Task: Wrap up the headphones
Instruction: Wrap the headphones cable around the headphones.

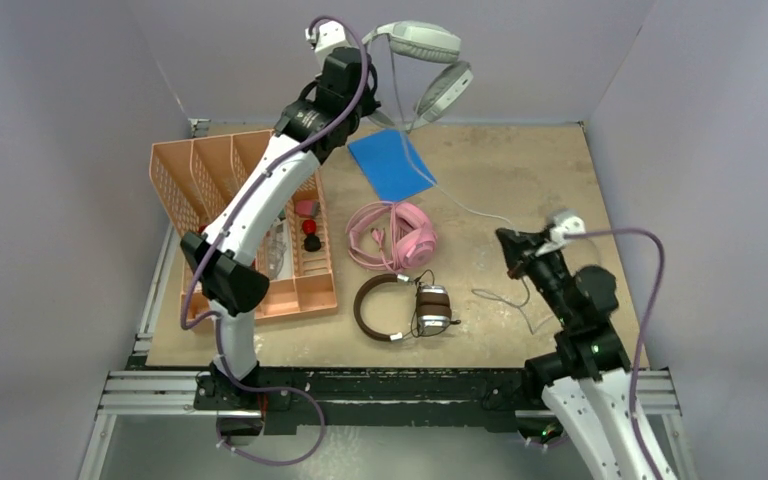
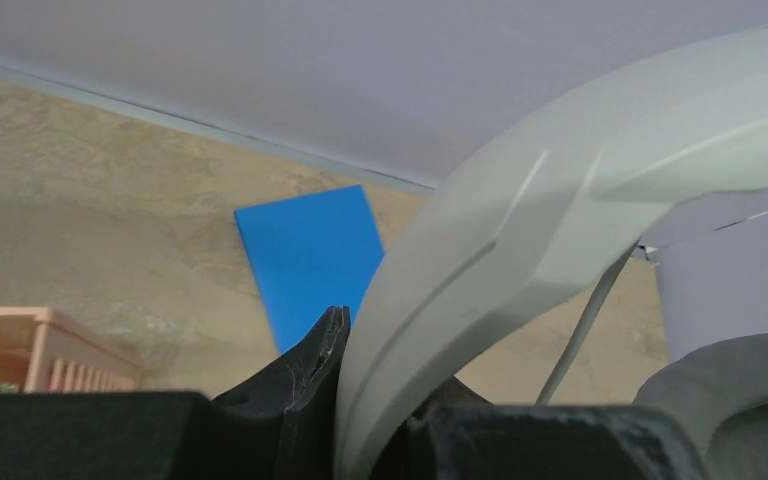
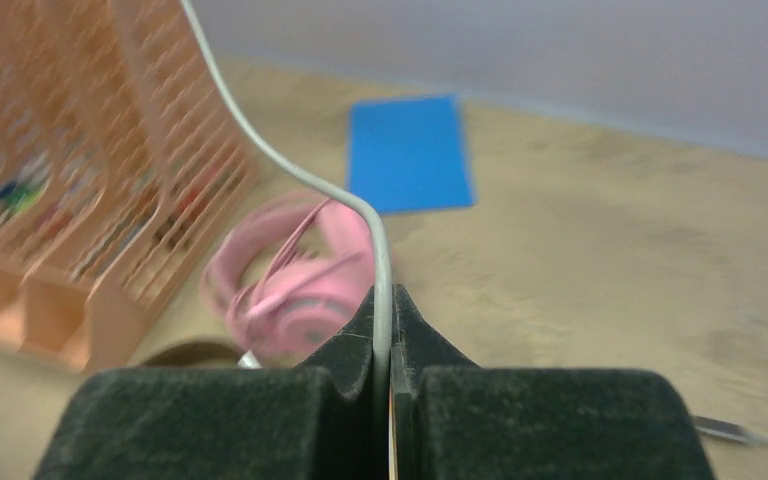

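Left wrist: black pincer [image 2: 375, 400] clamps smooth, curved band of light-grey headset [image 2: 560, 200].

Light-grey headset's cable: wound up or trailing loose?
Loose. The grey cable hangs from the lifted light-grey headset, runs unwound through the air, and is pinched in the shut right gripper.

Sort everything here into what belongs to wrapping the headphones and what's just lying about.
Job: light-grey headset in left gripper; grey cable in right gripper; pink headset; brown headset.
Lying about: blue pad; orange organiser.
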